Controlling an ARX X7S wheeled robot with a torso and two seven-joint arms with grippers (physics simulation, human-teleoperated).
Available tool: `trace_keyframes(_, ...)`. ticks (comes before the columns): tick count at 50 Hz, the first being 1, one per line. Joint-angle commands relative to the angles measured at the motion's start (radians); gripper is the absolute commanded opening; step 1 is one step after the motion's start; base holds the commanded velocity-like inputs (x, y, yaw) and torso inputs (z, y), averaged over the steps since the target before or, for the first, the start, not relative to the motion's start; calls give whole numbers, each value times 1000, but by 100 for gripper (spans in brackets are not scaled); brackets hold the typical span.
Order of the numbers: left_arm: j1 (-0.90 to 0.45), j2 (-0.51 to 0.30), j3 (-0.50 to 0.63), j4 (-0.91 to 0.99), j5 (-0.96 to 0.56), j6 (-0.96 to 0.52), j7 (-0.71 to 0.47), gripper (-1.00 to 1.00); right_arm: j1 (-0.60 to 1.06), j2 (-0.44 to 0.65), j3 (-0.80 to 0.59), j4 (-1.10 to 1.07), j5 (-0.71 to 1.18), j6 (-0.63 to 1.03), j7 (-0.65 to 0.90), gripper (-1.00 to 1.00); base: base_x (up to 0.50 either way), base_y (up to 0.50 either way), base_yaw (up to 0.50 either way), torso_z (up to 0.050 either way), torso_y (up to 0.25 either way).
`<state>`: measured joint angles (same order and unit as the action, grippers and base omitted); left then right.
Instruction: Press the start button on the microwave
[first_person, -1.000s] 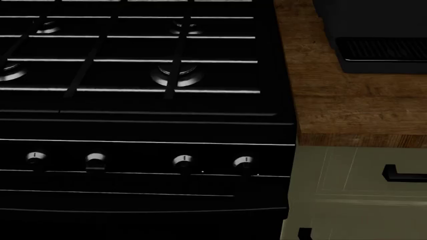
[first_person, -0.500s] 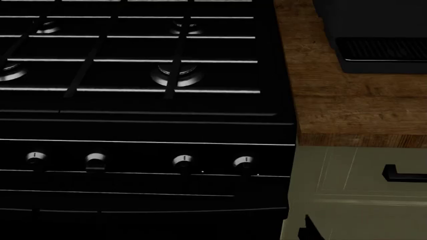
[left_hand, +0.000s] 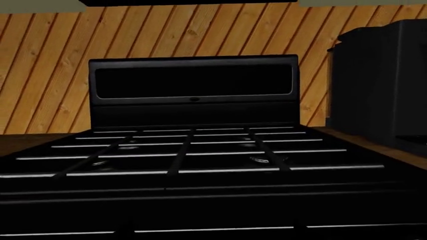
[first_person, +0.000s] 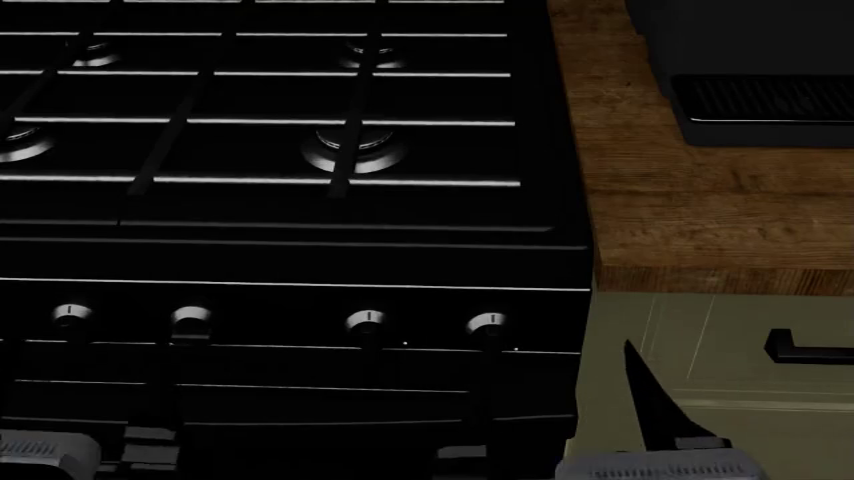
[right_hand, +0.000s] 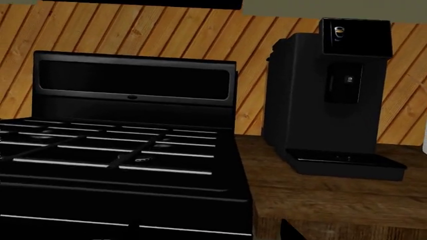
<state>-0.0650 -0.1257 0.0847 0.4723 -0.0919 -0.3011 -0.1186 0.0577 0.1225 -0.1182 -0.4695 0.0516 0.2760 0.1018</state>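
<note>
Left wrist: the stove (left_hand: 193, 150), wall and a dark machine show; no microwave, no fingers.

Head: both grippers poke in low, right gripper (first_person: 654, 445) below the counter (first_person: 694, 200), left gripper (first_person: 80, 450) cut off; open or closed, I cannot tell.

Right wrist: a coffee machine (right_hand: 333, 95), no microwave; its direction is unknown, probably above.

A black stove (left_hand: 193, 165) fills most of the left wrist view, seen low from its front edge. Its grates (left_hand: 187, 152) run back in pale-edged bars, with a burner (left_hand: 265, 159) showing between them on one side and another, dimmer, on the other. At the far end stands the stove's back panel (left_hand: 193, 90), upright, with a dark recessed window. Behind it is a wall (left_hand: 40, 65) of slanted wooden planks. Beside the stove a dark machine (left_hand: 380, 85) stands on a wooden table (left_hand: 393, 150), cut off by the frame.
</note>
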Motion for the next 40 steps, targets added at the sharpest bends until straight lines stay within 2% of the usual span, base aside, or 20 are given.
trace_keyframes(1, -144, -24, 2, 93, -31, -280, -20, 100, 102, 1, 37, -99, 40, 203, 38, 100, 0, 0, 0, 0, 0)
trace_keyframes(3, -189, -28, 0, 95, -53, -349, -10, 100, 133, -13, 79, -119, 128, 259, 12, 100, 0, 0, 0, 0, 0)
trace_keyframes(7, -275, -32, 3, 94, -79, -446, 1, 100, 217, 20, 60, -157, 119, 430, 36, 100, 0, 0, 0, 0, 0)
trace_keyframes(13, -363, -28, 4, 97, -101, -533, -3, 100, 344, 35, 57, -173, 142, 552, 31, 100, 0, 0, 0, 0, 0)
trace_keyframes(22, -394, -15, -18, 97, -118, -551, -22, 100, 360, 40, 58, -192, 156, 557, 30, 100, 18, 0, 0, 0, 0)
trace_keyframes(40, -373, -22, -13, 98, -135, -525, -30, 100, 364, 43, 46, -191, 169, 526, 35, 100, 381, 150, 0, 0, 0)
